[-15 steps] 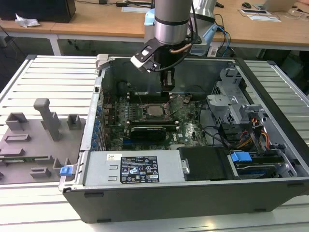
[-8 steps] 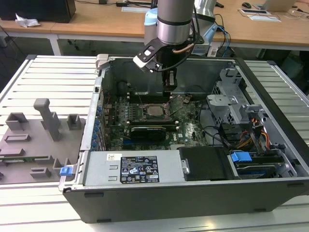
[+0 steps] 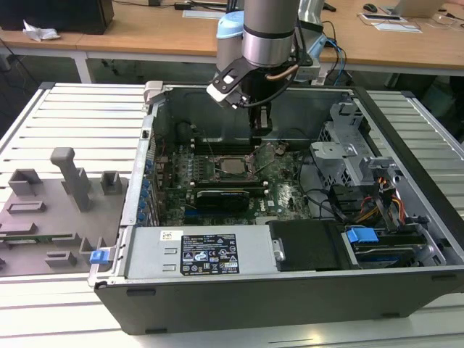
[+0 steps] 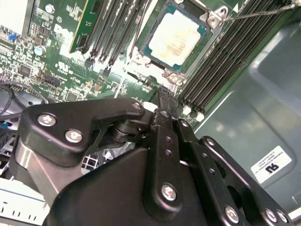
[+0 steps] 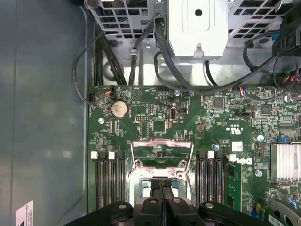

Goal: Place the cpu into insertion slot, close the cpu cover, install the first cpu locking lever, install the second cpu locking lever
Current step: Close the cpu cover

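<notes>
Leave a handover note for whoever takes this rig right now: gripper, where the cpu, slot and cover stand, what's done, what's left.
Gripper: shut, low over the board, right at the cover; I cannot tell whether it touches it.
Cpu: lying flat in the slot.
Cover: open, tilted up off the slot.
Lever: one thin rod sticks out loose from the slot's corner.
Done: cpu placed.
Left: cover not closed, neither lever locked.
</notes>
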{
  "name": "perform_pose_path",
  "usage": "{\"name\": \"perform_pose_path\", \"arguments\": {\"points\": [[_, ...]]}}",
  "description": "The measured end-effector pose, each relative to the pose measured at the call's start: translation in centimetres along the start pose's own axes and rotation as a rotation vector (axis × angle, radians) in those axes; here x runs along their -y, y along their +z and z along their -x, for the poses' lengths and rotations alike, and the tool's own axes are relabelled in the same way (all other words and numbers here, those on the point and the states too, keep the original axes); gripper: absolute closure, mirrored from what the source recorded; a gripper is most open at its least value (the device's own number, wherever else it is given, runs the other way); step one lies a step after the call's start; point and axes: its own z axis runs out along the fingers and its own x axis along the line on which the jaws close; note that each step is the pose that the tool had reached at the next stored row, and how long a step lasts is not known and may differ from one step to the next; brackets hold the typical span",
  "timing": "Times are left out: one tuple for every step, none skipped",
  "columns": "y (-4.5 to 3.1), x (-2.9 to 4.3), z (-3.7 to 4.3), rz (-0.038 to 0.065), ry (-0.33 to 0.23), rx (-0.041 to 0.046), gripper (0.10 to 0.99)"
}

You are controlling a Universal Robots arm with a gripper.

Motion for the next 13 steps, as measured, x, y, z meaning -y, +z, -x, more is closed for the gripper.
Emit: {"name": "perform_pose_path", "arguments": {"points": [[0.0,-0.07,0.0,0.0,0.0,0.0,0.98],[0.01,-0.15,0.0,0.0,0.0,0.0,0.98],[0.01,-0.26,0.0,0.0,0.0,0.0,0.98],[0.02,-0.33,0.0,0.0,0.0,0.0,0.98],[0.03,-0.45,-0.01,0.0,0.0,0.0,0.98],[0.04,-0.49,-0.01,0.0,0.0,0.0,0.98],[0.05,-0.53,0.0,0.0,0.0,0.0,0.98],[0.06,-0.61,0.0,0.0,0.0,0.0,0.98],[0.06,-0.66,0.0,0.0,0.0,0.0,0.98],[0.06,-0.7,0.0,0.0,0.0,0.0,0.98],[0.07,-0.75,0.0,0.0,0.0,0.0,0.98],[0.07,-0.79,0.0,0.0,0.0,-0.0001,0.98],[0.07,-0.83,0.0,0.0,0.0,-0.0001,0.98]]}}
